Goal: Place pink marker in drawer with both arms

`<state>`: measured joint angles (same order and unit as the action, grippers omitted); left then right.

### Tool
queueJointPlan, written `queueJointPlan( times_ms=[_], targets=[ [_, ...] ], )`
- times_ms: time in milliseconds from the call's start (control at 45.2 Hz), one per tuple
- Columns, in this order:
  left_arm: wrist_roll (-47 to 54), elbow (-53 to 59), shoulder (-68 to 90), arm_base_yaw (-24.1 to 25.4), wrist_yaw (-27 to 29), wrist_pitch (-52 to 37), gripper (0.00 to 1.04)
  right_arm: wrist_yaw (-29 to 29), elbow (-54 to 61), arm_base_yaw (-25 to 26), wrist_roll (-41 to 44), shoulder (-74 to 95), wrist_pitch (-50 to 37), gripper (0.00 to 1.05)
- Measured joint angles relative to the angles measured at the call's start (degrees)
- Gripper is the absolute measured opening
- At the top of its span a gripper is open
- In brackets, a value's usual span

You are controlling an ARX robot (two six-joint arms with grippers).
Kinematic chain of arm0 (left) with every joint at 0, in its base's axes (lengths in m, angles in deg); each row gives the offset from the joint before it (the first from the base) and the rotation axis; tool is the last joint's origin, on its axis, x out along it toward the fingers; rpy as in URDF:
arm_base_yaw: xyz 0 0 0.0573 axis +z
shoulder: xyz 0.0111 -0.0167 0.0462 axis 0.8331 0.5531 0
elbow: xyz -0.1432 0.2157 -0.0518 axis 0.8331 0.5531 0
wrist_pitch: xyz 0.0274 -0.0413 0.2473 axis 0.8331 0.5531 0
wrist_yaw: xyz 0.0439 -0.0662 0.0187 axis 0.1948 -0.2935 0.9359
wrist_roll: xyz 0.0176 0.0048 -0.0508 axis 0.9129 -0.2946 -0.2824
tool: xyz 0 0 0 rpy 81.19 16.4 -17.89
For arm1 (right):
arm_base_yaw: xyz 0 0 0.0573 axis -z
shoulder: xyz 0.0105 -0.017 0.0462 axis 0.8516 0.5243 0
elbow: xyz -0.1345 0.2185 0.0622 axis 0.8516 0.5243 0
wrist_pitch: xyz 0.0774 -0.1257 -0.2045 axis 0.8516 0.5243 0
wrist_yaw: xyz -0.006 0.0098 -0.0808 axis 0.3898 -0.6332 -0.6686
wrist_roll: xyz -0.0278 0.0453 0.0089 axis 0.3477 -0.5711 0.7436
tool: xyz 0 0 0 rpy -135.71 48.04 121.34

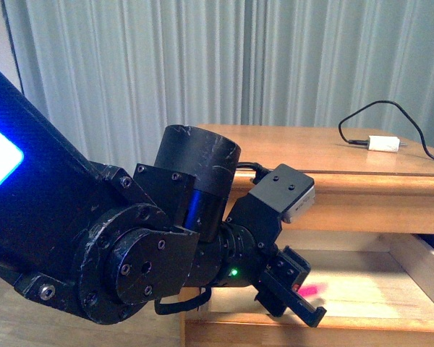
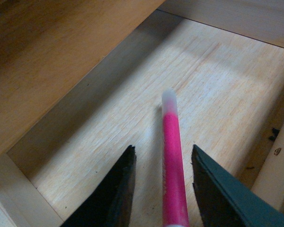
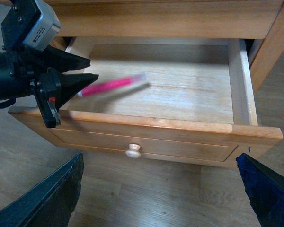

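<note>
I see the marker (image 2: 173, 165) as a bright pink barrel with a pale, frosted cap at the far end. It sits between the left gripper (image 3: 91, 68) jaws, which are spread wide with a gap on each side of it, so nothing is clamped. It lies inside the open drawer (image 3: 146, 124), over the pale floor near the left wall (blurred in the right wrist view, so I cannot tell whether it rests there). The right gripper (image 3: 158, 161) is spread wide and empty, outside the front near the knob (image 3: 133, 150).

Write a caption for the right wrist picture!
Left gripper, open, over the drawer; pink marker blurred at its tips.
</note>
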<state>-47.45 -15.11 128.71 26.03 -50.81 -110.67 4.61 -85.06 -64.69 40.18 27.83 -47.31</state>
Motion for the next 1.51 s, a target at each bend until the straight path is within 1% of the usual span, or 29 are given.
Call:
queueJointPlan(
  times_ms=[111,133,221,243,354,421,531,642,730,863,930,952,996,1040,1085,1217,1240,1262,1306,1328,1395,1505],
  targets=[
    [-0.74,1.46,-2.19,-0.09,3.30,-0.76,0.59,0.02,0.00,0.00,0.00,0.00,0.00,0.96],
    [-1.14,1.75,-2.67,-0.07,3.80,-1.03,0.61,0.02,0.00,0.00,0.02,0.00,0.00,0.96],
    [-3.89,4.02,-7.15,0.44,8.07,-2.45,0.75,0.02,0.00,0.02,0.02,0.00,0.00,0.96],
    [-4.61,4.44,-7.89,0.55,8.55,-2.64,0.77,0.02,0.00,0.00,0.00,0.00,0.00,0.96],
    [-8.63,9.16,-16.17,2.01,10.99,-4.11,0.93,0.00,0.00,0.02,0.02,0.00,0.00,0.96],
    [-10.16,12.33,-21.42,3.02,12.55,-4.26,1.00,0.00,0.00,0.02,0.00,0.00,0.00,0.96],
    [-12.46,18.38,-30.12,5.14,13.33,-4.87,0.98,0.02,0.00,0.00,0.02,0.00,0.00,0.96],
    [-15.02,28.35,-42.86,8.81,14.34,-4.26,0.99,0.02,0.00,0.02,0.02,0.00,0.00,0.96],
    [-16.87,35.93,-52.98,11.80,15.17,-1.31,0.99,0.02,0.00,0.02,0.00,0.00,0.00,0.96],
    [-18.84,46.29,-69.51,16.63,16.15,6.32,0.99,0.02,0.00,0.00,0.02,0.00,0.00,0.96],
    [-20.83,52.46,-84.24,23.28,12.92,16.72,0.99,0.02,0.00,0.02,0.02,0.00,0.00,0.96],
    [-21.35,54.14,-88.94,26.16,11.82,20.31,0.99,0.00,0.00,0.02,0.00,0.00,0.00,0.96],
    [-23.71,56.70,-97.46,32.63,7.80,26.64,0.99,0.00,0.00,0.02,0.00,0.00,0.00,0.96],
    [-24.63,57.79,-101.42,36.06,6.45,28.94,0.99,0.02,0.00,0.00,0.00,0.00,0.00,0.96],
    [-25.68,58.07,-103.49,37.81,6.14,29.48,0.99,0.02,0.00,0.00,0.00,0.00,0.00,0.96],
    [-26.36,58.12,-104.35,38.47,5.31,29.51,0.99,0.02,0.00,0.02,0.00,0.00,0.00,0.96],
    [-25.92,58.42,-105.18,38.51,5.44,28.94,0.96,0.02,0.00,0.02,0.00,0.00,0.00,0.96],
    [-25.22,58.99,-106.14,37.81,6.82,28.06,0.93,0.02,0.00,0.02,0.00,0.00,0.00,0.96],
    [-24.11,60.39,-108.54,35.39,11.47,27.23,0.86,0.02,0.00,0.02,0.00,0.00,0.00,0.96],
    [-23.69,60.89,-109.55,34.01,12.59,27.06,0.82,0.02,0.00,0.00,0.00,0.02,0.00,0.96],
    [-22.75,61.57,-111.56,31.28,13.51,26.58,0.71,-0.02,0.00,0.02,0.00,0.00,0.00,0.96],
    [-22.14,62.75,-112.32,30.62,13.97,26.32,0.54,0.13,0.00,0.00,0.00,0.00,0.00,0.96]
  ],
)
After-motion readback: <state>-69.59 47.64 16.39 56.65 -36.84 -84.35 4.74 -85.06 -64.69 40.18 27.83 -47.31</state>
